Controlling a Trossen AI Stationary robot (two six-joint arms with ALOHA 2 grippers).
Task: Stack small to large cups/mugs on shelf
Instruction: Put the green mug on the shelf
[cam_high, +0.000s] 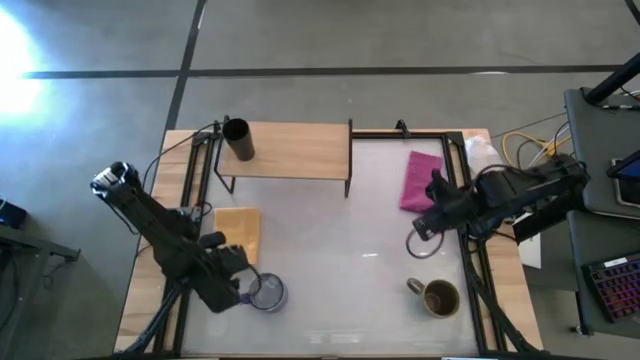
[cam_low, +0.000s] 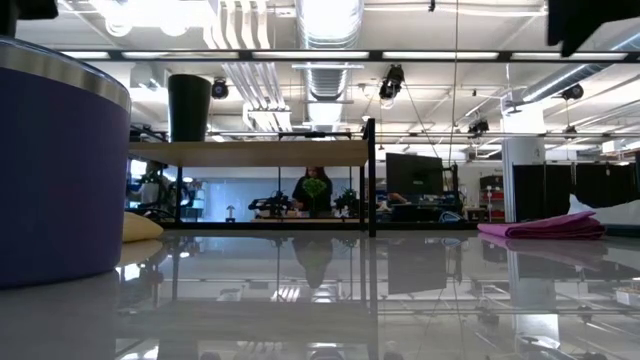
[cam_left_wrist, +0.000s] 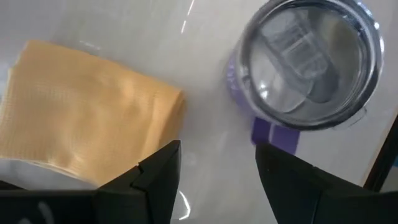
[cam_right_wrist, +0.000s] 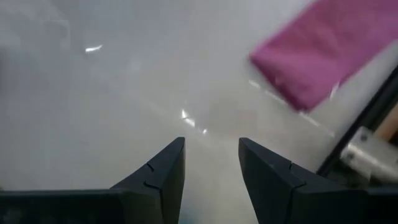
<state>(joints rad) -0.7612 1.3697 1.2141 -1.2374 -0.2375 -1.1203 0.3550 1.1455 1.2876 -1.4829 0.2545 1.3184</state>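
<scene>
Cups, three, as I log them from the console. Item one: black cup (cam_high: 238, 139), upright on the shelf (cam_high: 295, 150), at its left end as I look down from above; the table-level camera shows it standing on the light-wood board (cam_low: 250, 152) as well. Item two: purple tumbler (cam_high: 267, 292) with silvery lid, upright on the white table (cam_high: 340, 240) near the front edge, left of centre; it fills the left of the low picture (cam_low: 55, 170), and my left wrist camera looks down onto its lid (cam_left_wrist: 311, 62). Item three: tan mug (cam_high: 437, 297), brown inside, upright near the front right, handle turned toward the table's middle.

Shelf: along the back edge, on thin black legs, only the black cup on it.

Left gripper (cam_high: 240, 275): up in the air, higher than the purple tumbler and to its left; fingers (cam_left_wrist: 158, 174) spread apart, nothing between them, and not yet around the tumbler.

Right gripper (cam_high: 420, 243): above bare table between the magenta cloth (cam_high: 421, 180) and the tan mug; fingers (cam_right_wrist: 165, 171) parted, empty.

Yellow cloth (cam_high: 238, 232): folded, flat, on the left, between the shelf and the left gripper. Magenta cloth: folded, at the right, near the shelf's right end.
</scene>
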